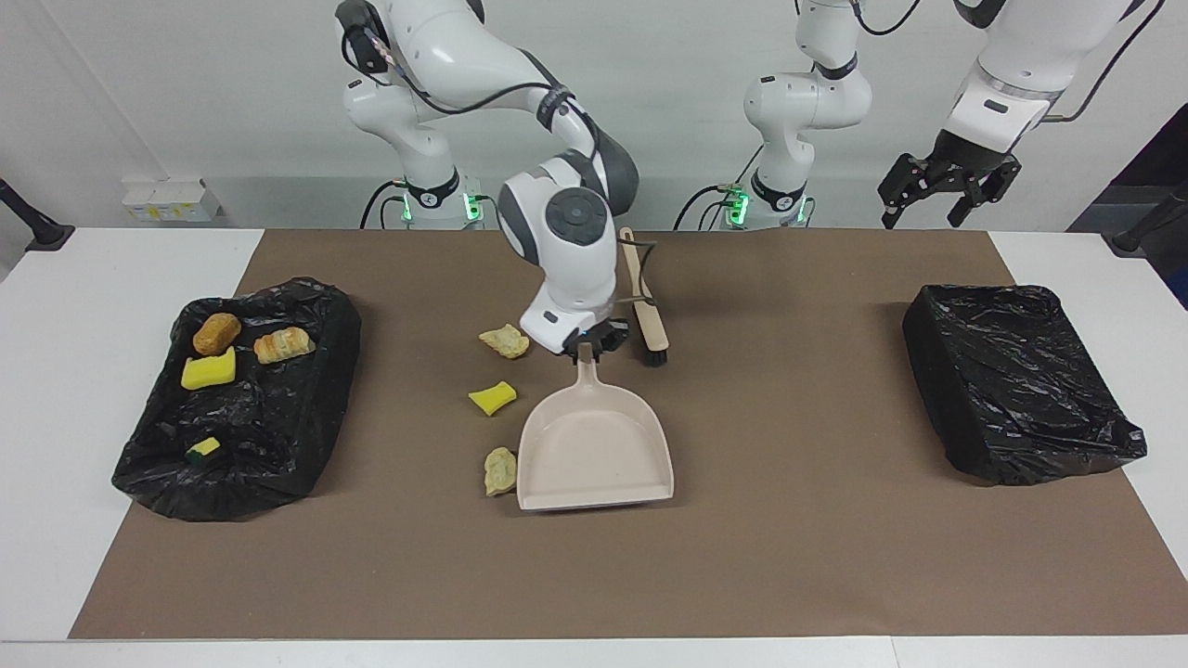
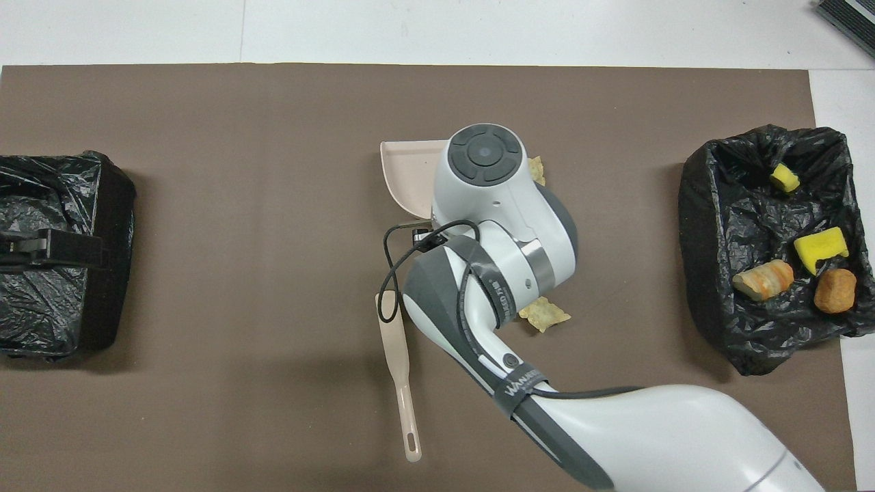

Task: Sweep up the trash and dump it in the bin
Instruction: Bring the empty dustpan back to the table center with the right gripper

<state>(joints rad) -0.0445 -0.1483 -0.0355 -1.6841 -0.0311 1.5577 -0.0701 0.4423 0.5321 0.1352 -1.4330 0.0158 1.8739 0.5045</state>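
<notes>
Trash already sits in the lined bin [image 1: 237,399] at my right arm's end; three pieces [image 1: 492,398] lie just beside the dustpan [image 1: 594,450]. My right end effector [image 1: 587,345] clamps its handle, mouth flat on the bench for scooping. The brush [image 1: 644,297] lies nearby; my left end effector [image 1: 937,199] waits open.

The right arm bends forward and down with its wrist upright and its right tool [image 1: 586,348] low and clamped shut, while the left arm waits raised, its left tool [image 1: 937,199] spread wide and pointing downward.
</notes>
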